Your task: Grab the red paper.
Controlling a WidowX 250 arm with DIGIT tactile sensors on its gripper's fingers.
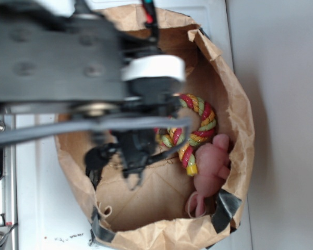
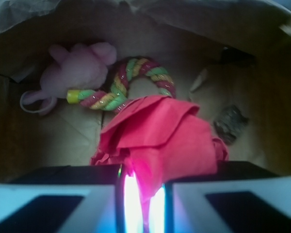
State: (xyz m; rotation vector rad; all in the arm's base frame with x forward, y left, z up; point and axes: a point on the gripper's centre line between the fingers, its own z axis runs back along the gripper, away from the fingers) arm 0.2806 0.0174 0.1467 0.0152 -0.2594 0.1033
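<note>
The bright red, wrinkly ball of paper [image 2: 157,141] is big and bumpy, with lots of folds and creases. It sits inside the brown paper bag [image 2: 48,131], out near the middle of the bag's floor, away from the bag's back wall. A thin bit of it is squeezed tight.
</note>
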